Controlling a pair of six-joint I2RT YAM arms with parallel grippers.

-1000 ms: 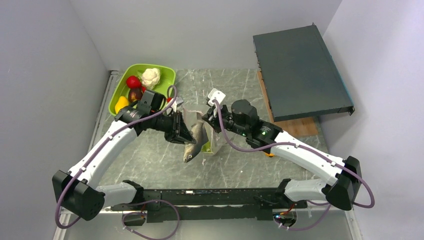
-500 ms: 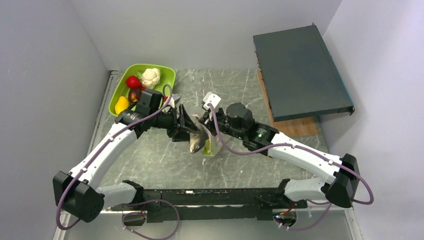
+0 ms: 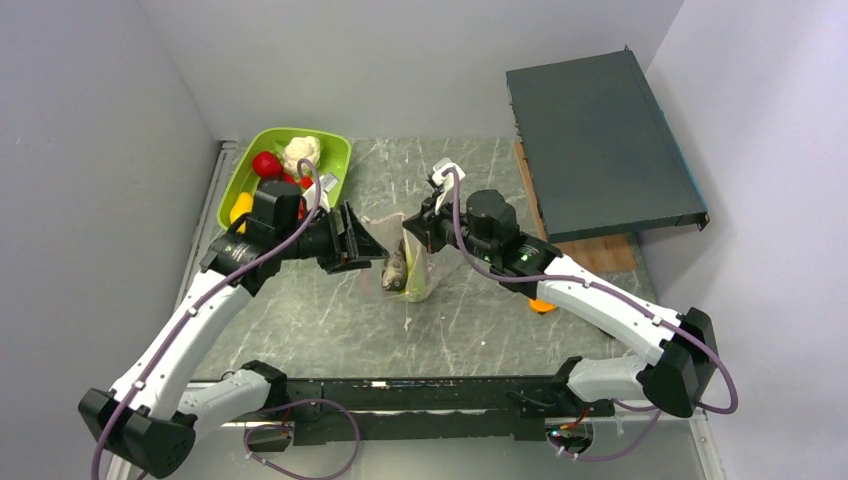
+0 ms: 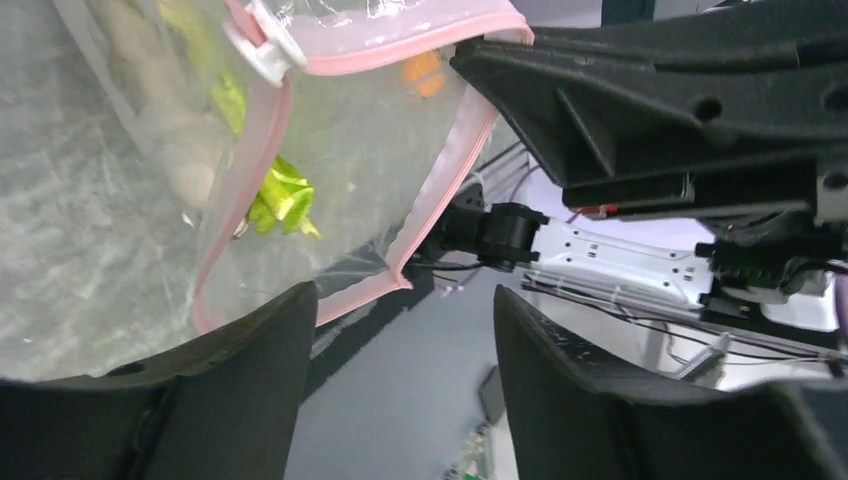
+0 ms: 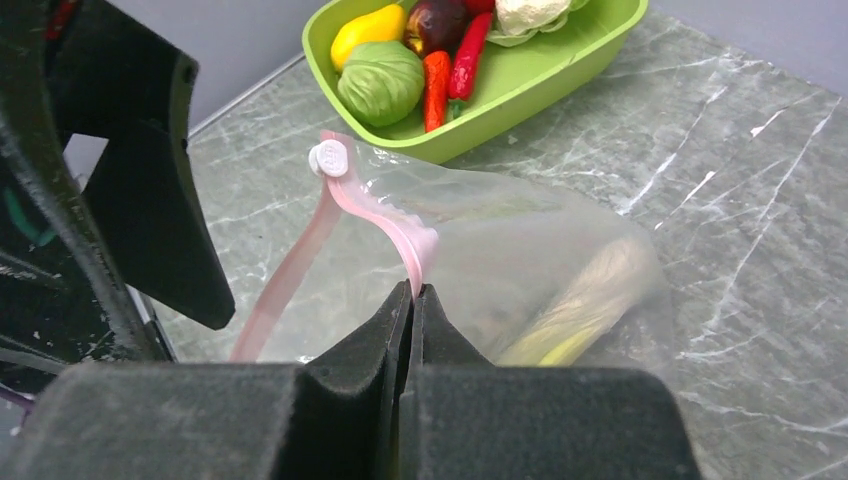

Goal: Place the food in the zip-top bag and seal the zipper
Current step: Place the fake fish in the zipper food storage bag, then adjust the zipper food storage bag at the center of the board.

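The clear zip-top bag [image 3: 415, 272] stands on the table between the arms, its mouth open. My right gripper [image 5: 413, 290] is shut on the pink zipper [image 5: 385, 225] at the mouth edge and holds it up; the white slider [image 5: 327, 158] sits at one end. A grey toy fish [image 3: 394, 272] and a green-leafed pale stalk [image 5: 590, 300] lie inside the bag. My left gripper [image 3: 372, 243] is open and empty just left of the mouth, and in its own view the left gripper [image 4: 402, 295] faces the zipper [image 4: 445, 190]. More food, a yellow pepper [image 5: 370, 22], cabbage [image 5: 380, 80] and red chilli [image 5: 465, 45], fills the tray.
The lime-green tray [image 3: 335, 160] sits at the back left against the wall. A dark flat box [image 3: 600, 140] rests on a wooden board [image 3: 590, 252] at the back right. An orange disc [image 3: 541, 306] lies under the right arm.
My left gripper opened and let go of the fish, which dropped into the bag. The left arm drew back to the left. The right gripper shifted slightly back with the bag's mouth.
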